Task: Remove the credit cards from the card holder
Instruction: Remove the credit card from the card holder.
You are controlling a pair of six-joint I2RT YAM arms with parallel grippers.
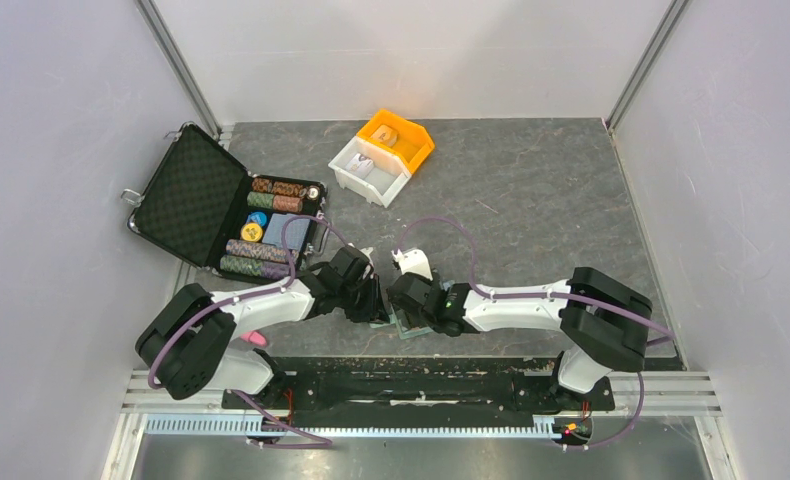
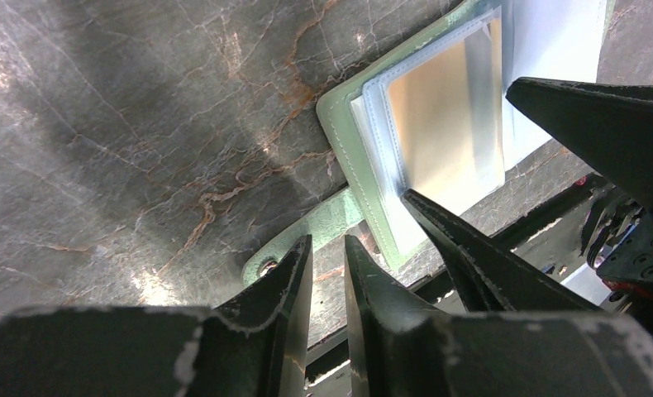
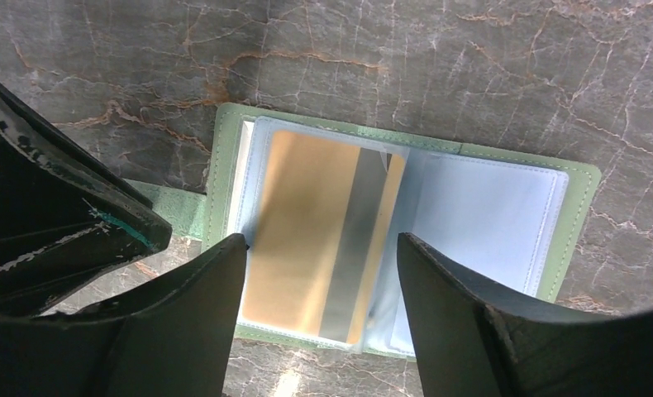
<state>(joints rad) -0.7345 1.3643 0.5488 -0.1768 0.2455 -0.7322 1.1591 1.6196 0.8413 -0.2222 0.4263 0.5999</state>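
You have the card holder [image 3: 224, 165] lying open; the orange card [image 3: 307, 240] sits between your open right pincer [image 3: 323, 314] tips, not out yet; your left pincer [image 2: 327, 285] is nearly closed on nothing

Nothing legible shows in any view. The orange card [image 3: 311, 240] in the holder [image 3: 579, 215] shows only a plain grey stripe, with no print to make out. The chips [image 1: 254, 232] in the case [image 1: 186, 195] are too small to read.

Overhead view facing down, two wrist views close-up — both sharing the card holder [image 3: 232, 149]
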